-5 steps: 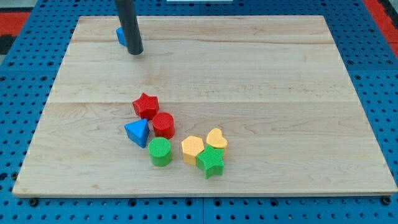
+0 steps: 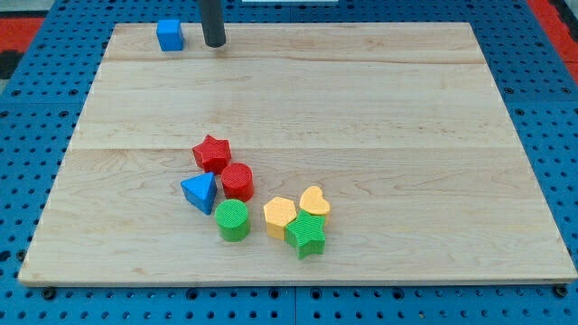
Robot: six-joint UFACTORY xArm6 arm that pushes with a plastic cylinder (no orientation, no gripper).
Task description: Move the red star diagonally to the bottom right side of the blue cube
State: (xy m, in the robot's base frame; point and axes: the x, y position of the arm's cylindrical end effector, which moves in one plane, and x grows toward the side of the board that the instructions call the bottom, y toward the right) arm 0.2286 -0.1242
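Observation:
The red star lies left of the board's middle, touching a red cylinder at its lower right. The blue cube sits near the board's top left corner. My tip rests near the board's top edge, just to the right of the blue cube with a small gap, and far above the red star.
A blue triangle, a green cylinder, a yellow hexagon, a yellow heart and a green star cluster below the red star. The wooden board lies on a blue pegboard.
My tip moved toward the board's top edge and slightly right, away from in front of the blue cube. The cube now shows in full, a little further toward the top edge and left. The other blocks have not moved.

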